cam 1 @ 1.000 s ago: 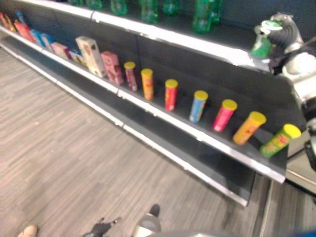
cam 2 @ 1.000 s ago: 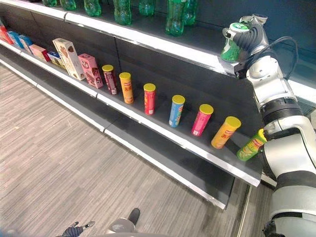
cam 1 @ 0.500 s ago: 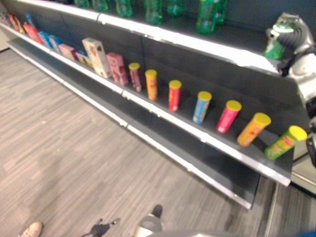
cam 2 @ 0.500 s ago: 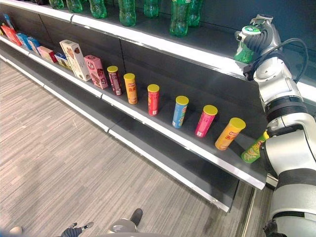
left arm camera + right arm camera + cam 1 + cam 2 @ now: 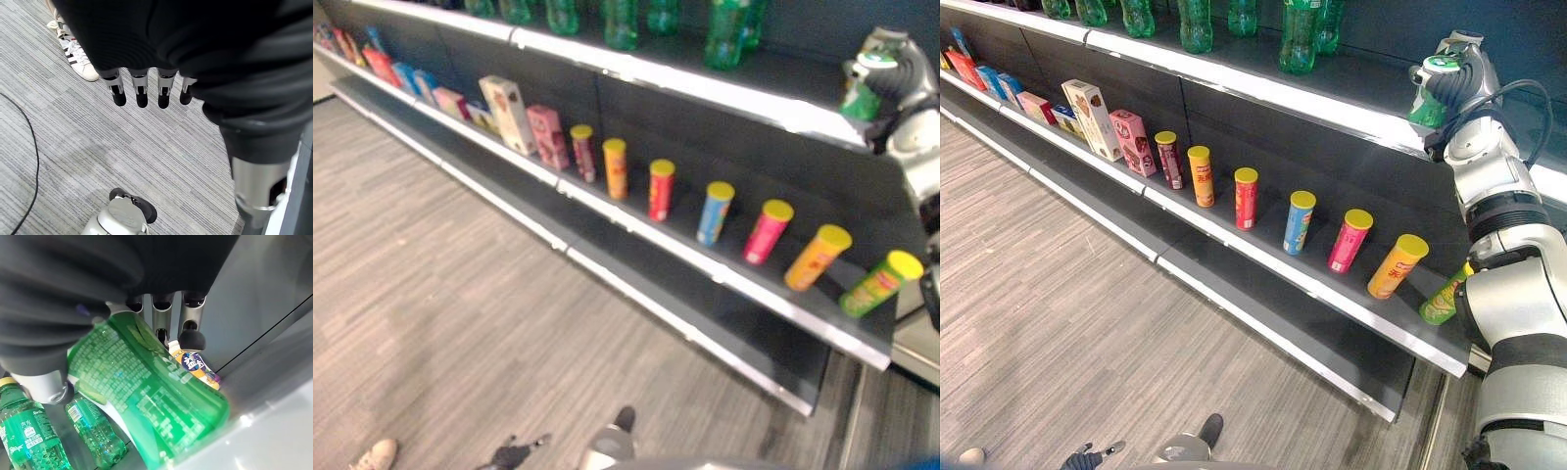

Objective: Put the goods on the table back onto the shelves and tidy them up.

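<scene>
My right hand point(image 5: 1466, 70) is raised at the right end of the top shelf point(image 5: 1263, 90) and shut on a green bottle point(image 5: 1427, 96). The bottle stands roughly upright, its base at the shelf's white front edge. In the right wrist view the green bottle point(image 5: 146, 401) lies across the palm with the fingers point(image 5: 162, 316) curled behind it. My left hand point(image 5: 142, 93) hangs over the floor with straight fingers and holds nothing.
Several green bottles point(image 5: 1197, 22) stand along the top shelf. The middle shelf point(image 5: 1234, 240) carries a row of tube cans point(image 5: 1300, 221) and boxes point(image 5: 1087, 117). A small orange-labelled bottle point(image 5: 195, 366) lies past my right fingers. A person's shoe point(image 5: 78, 61) is on the floor.
The head camera has shifted a little, sliding the whole shelf rightward in the picture. My right hand keeps the green bottle at the top shelf's right end.
</scene>
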`<state>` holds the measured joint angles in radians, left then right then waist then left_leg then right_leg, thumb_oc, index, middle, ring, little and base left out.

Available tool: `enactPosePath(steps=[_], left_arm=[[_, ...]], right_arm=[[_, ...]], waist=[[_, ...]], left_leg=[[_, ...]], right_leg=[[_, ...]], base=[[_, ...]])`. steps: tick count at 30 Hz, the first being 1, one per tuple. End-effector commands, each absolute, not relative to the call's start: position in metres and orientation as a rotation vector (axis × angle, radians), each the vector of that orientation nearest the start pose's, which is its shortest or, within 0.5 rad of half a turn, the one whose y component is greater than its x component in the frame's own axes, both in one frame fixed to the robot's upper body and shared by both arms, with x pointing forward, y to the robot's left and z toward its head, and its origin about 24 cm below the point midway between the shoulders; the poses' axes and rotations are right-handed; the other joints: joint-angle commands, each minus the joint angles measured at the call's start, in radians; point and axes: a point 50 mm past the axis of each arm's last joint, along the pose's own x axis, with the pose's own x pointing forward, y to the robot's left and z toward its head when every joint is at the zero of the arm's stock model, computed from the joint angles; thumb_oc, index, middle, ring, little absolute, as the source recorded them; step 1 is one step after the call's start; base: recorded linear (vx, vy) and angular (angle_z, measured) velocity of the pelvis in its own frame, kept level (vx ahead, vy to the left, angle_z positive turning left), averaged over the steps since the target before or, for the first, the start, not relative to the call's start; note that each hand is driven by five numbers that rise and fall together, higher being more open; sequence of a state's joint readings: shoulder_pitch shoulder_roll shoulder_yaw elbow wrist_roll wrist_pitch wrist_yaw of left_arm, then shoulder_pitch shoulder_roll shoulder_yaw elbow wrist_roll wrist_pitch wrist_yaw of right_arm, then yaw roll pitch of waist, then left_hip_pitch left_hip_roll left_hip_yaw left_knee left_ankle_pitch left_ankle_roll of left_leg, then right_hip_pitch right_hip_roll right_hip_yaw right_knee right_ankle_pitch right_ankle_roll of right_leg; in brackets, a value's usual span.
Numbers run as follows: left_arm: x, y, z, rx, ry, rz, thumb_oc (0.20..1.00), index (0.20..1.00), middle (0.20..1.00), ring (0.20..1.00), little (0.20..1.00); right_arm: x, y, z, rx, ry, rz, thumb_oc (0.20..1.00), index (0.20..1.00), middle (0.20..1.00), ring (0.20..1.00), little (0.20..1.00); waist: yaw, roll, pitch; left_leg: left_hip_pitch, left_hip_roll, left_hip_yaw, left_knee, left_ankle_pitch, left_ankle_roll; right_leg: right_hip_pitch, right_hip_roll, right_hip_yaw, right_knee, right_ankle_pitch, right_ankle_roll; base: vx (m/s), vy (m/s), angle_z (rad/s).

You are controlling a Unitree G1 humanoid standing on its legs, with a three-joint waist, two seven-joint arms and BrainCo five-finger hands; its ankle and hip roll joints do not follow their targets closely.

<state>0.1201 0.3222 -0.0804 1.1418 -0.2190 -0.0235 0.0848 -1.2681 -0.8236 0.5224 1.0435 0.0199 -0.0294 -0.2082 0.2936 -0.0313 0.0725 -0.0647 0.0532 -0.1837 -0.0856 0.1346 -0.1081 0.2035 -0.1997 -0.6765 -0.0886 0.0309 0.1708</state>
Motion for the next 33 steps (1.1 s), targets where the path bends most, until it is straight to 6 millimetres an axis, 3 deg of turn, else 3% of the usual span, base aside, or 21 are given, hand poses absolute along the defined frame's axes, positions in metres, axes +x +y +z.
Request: enactPosePath(steps=[1, 2, 3, 4, 5, 16, 22, 26, 28, 29, 30, 32, 33], left_arm=[[0.064, 0.284, -0.148, 0.267, 1.199, 0.318, 1.000, 1.000, 1.000, 1.000, 1.000], [0.064, 0.284, -0.148, 0.267, 1.199, 0.318, 1.000, 1.000, 1.000, 1.000, 1.000], [0.065, 0.283, -0.148, 0.262, 1.194, 0.317, 1.000, 1.000, 1.000, 1.000, 1.000], [0.066, 0.283, -0.148, 0.263, 1.192, 0.318, 1.000, 1.000, 1.000, 1.000, 1.000], [0.068, 0.282, -0.148, 0.263, 1.187, 0.314, 1.000, 1.000, 1.000, 1.000, 1.000], [0.065, 0.283, -0.149, 0.273, 1.198, 0.308, 1.000, 1.000, 1.000, 1.000, 1.000], [0.066, 0.282, -0.149, 0.277, 1.196, 0.301, 1.000, 1.000, 1.000, 1.000, 1.000], [0.066, 0.281, -0.149, 0.276, 1.198, 0.309, 1.000, 1.000, 1.000, 1.000, 1.000], [0.064, 0.280, -0.150, 0.272, 1.203, 0.316, 1.000, 1.000, 1.000, 1.000, 1.000], [0.063, 0.281, -0.150, 0.276, 1.205, 0.318, 1.000, 1.000, 1.000, 1.000, 1.000], [0.060, 0.279, -0.151, 0.260, 1.214, 0.337, 1.000, 1.000, 1.000, 1.000, 1.000], [0.057, 0.281, -0.150, 0.264, 1.221, 0.340, 1.000, 1.000, 1.000, 1.000, 1.000], [0.079, 0.277, -0.148, 0.309, 1.169, 0.295, 1.000, 1.000, 1.000, 1.000, 1.000]], right_arm=[[0.394, -0.272, 0.324, -0.976, -0.346, -0.448, 0.200, 0.200, 0.200, 0.200, 0.200], [0.394, -0.272, 0.324, -0.976, -0.346, -0.448, 0.200, 0.200, 0.200, 0.200, 0.200], [0.395, -0.272, 0.323, -0.981, -0.344, -0.445, 0.520, 0.520, 0.520, 0.520, 0.520], [0.395, -0.272, 0.322, -0.979, -0.340, -0.447, 0.520, 0.520, 0.520, 0.520, 0.520], [0.395, -0.273, 0.322, -0.981, -0.339, -0.449, 1.000, 1.000, 1.000, 1.000, 1.000], [0.391, -0.277, 0.332, -0.969, -0.372, -0.481, 1.000, 1.000, 1.000, 1.000, 1.000], [0.380, -0.283, 0.354, -0.920, -0.462, -0.540, 1.000, 1.000, 1.000, 1.000, 1.000], [0.363, -0.280, 0.378, -0.857, -0.623, -0.581, 1.000, 1.000, 1.000, 1.000, 1.000], [0.349, -0.269, 0.393, -0.848, -0.756, -0.583, 1.000, 1.000, 1.000, 1.000, 1.000], [0.343, -0.265, 0.392, -0.828, -0.806, -0.582, 1.000, 1.000, 1.000, 1.000, 1.000], [0.327, -0.248, 0.395, -0.798, -0.941, -0.548, 1.000, 1.000, 1.000, 1.000, 1.000], [0.321, -0.241, 0.390, -0.768, -0.984, -0.523, 1.000, 1.000, 1.000, 1.000, 1.000], [0.317, -0.208, 0.374, -0.665, -1.052, -0.353, 1.000, 1.000, 1.000, 1.000, 1.000]], waist=[[0.022, -0.015, -0.028], [0.022, -0.015, -0.028], [0.022, -0.015, -0.028], [0.022, -0.014, -0.028], [0.021, -0.014, -0.027], [0.015, -0.017, -0.031], [0.004, -0.019, -0.032], [-0.014, -0.020, -0.031], [-0.033, -0.014, -0.029], [-0.041, -0.016, -0.027], [-0.065, -0.007, -0.024], [-0.070, -0.011, -0.025], [-0.116, -0.011, -0.027]], left_leg=[[0.049, 0.055, 0.122, -0.001, -0.089, -0.083], [0.049, 0.055, 0.122, -0.001, -0.089, -0.083], [0.049, 0.055, 0.123, -0.001, -0.089, -0.082], [0.049, 0.054, 0.122, -0.001, -0.090, -0.082], [0.049, 0.054, 0.123, -0.001, -0.089, -0.082], [0.054, 0.051, 0.130, -0.002, -0.096, -0.079], [0.057, 0.051, 0.136, -0.002, -0.099, -0.077], [0.063, 0.052, 0.148, -0.001, -0.107, -0.072], [0.069, 0.054, 0.158, -0.001, -0.114, -0.068], [0.062, 0.045, 0.165, -0.002, -0.099, -0.054], [0.071, 0.047, 0.182, -0.002, -0.110, -0.047], [0.077, 0.047, 0.193, -0.002, -0.115, -0.042], [0.094, 0.048, 0.231, -0.002, -0.129, -0.032]], right_leg=[[-0.028, 0.008, 0.037, 0.075, -0.094, -0.027], [-0.028, 0.008, 0.037, 0.075, -0.094, -0.027], [-0.028, 0.007, 0.039, 0.074, -0.094, -0.026], [-0.029, 0.007, 0.039, 0.074, -0.094, -0.026], [-0.029, 0.007, 0.040, 0.074, -0.094, -0.026], [-0.027, 0.003, 0.045, 0.074, -0.090, -0.023], [-0.027, 0.001, 0.048, 0.071, -0.086, -0.021], [-0.033, -0.001, 0.063, 0.070, -0.081, -0.017], [-0.040, -0.003, 0.078, 0.069, -0.076, -0.014], [-0.056, -0.014, 0.075, 0.071, -0.052, -0.017], [-0.067, -0.018, 0.100, 0.069, -0.046, -0.013], [-0.074, -0.020, 0.115, 0.069, -0.042, -0.011], [-0.092, -0.025, 0.162, 0.070, -0.029, -0.005]], base=[[0.00, 0.000, 0.00], [0.00, 0.000, 0.00], [0.00, 0.000, 0.00], [0.00, 0.000, 0.00], [0.00, 0.000, 0.00], [0.00, 0.000, 0.00], [0.00, 0.000, 0.00], [0.00, 0.031, -0.01], [-0.04, 0.077, -0.03], [-0.08, 0.132, -0.08], [-0.07, 0.115, -0.10], [0.01, 0.083, -0.29], [0.02, 0.125, -0.56]])
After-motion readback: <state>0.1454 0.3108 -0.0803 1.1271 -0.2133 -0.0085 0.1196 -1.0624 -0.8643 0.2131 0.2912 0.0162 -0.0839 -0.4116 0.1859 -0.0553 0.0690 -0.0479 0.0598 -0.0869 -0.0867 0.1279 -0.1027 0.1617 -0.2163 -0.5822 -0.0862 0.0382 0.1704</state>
